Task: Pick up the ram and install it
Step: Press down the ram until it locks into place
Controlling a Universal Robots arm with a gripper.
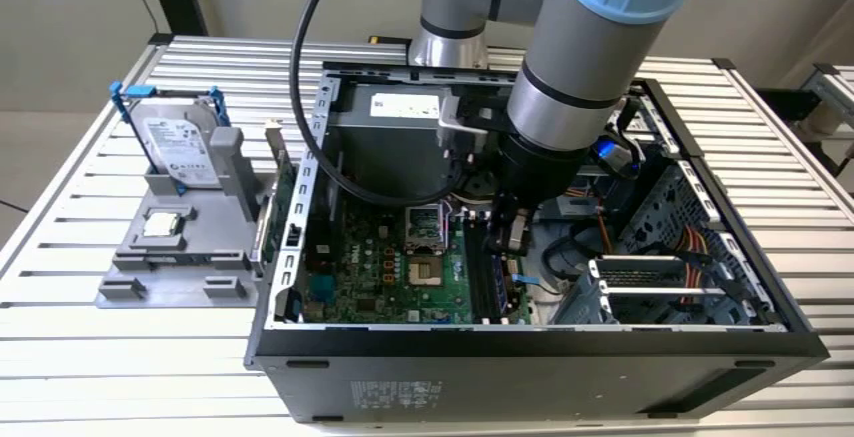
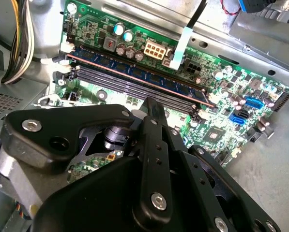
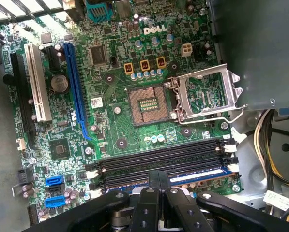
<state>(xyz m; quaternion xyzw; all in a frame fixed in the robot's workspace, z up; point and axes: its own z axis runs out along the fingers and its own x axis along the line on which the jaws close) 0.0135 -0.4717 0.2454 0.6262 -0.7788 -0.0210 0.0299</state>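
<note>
The surface (image 1: pixel 107 357) is a slatted metal top of pale ribs running across the exterior view. Two things stand directly on it. An open black computer case (image 1: pixel 534 362) takes up the middle and the exterior view's right, its open side facing up. Just beside it, toward the exterior view's left, sits a grey holder (image 1: pixel 167 272). A silver hard drive (image 1: pixel 180 147) in a blue bracket stands upright in the holder's far part, and a small square silver chip (image 1: pixel 163 223) lies flat in a recess nearer the middle. Bare slats show along the near edge and the far right corner.
</note>
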